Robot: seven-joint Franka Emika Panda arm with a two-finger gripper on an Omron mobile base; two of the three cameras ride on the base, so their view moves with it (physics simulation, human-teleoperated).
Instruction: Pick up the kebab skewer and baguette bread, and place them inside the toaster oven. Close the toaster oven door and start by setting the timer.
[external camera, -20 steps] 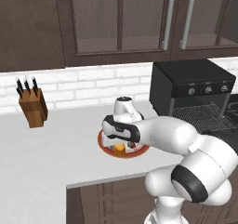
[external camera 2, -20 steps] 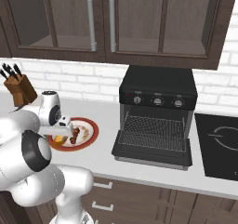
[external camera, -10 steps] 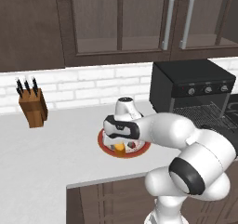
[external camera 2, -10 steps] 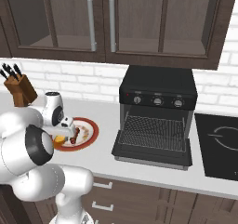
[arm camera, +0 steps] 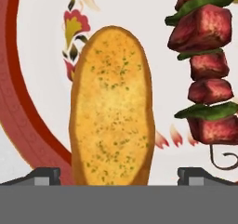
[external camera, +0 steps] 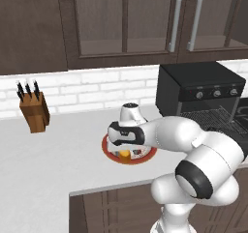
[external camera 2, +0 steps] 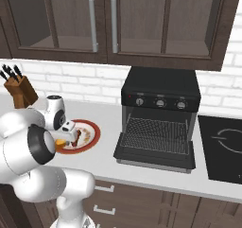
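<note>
The baguette bread [arm camera: 111,107], a golden oval loaf, lies on a red-rimmed plate [arm camera: 28,125] on the counter. My gripper [arm camera: 122,174] hangs just above it, open, with one fingertip on each side of the loaf's near end. Beside the bread on the same plate lies the kebab skewer [arm camera: 204,65], with dark red chunks and green slices. From the base, the hand [external camera: 126,135] covers most of the plate [external camera: 109,150], and the bread [external camera: 125,154] peeks out beneath it. The toaster oven [external camera 2: 160,87] stands to the right, its door [external camera 2: 153,158] dropped flat and the wire rack [external camera 2: 156,132] bare.
A wooden knife block [external camera: 35,110] stands at the back left of the counter. A black cooktop [external camera 2: 224,146] lies right of the oven. Dark wall cabinets [external camera: 145,24] hang above. The counter's front edge [external camera: 111,188] runs just in front of the plate.
The hand has sunk a little closer to the plate. The bread and the skewer lie where they were.
</note>
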